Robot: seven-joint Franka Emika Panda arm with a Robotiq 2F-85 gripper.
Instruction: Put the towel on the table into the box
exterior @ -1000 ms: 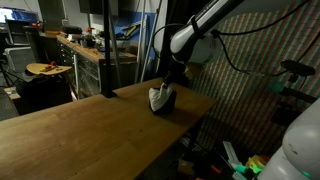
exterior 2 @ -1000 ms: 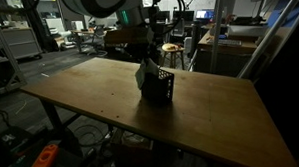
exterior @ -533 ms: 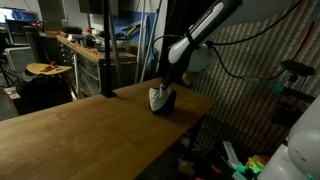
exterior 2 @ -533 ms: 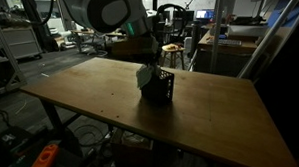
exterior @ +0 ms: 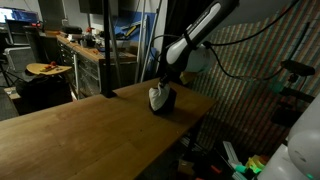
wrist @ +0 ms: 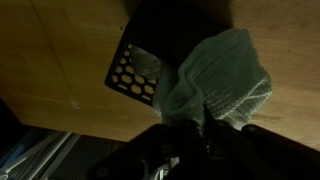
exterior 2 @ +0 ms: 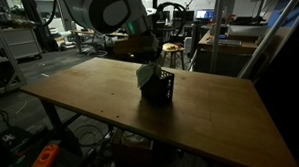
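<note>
The towel (wrist: pixel 222 80), a pale textured cloth, hangs bunched from my gripper (wrist: pixel 190 128), which is shut on its top fold. Below it sits the black box (wrist: pixel 140 62) with a perforated side. In both exterior views the towel (exterior: pixel 156 97) (exterior 2: pixel 144 77) drapes over the near rim of the box (exterior: pixel 166 102) (exterior 2: pixel 160 87), partly inside it. The box stands on the wooden table (exterior: pixel 80 135) (exterior 2: pixel 100 90) near its far corner. My gripper (exterior: pixel 162 82) (exterior 2: pixel 147 60) hovers right above the box.
A cluttered workbench (exterior: pixel 85 50) with a round orange-brown object (exterior: pixel 45 69) stands behind the table. The table edge (exterior: pixel 205 108) drops off just past the box. A stool (exterior 2: pixel 172 53) and desks stand behind the table.
The arm's upper links shifted between a second ago and half a second ago; the towel settled a little lower over the box. No visible change in the last half second.
</note>
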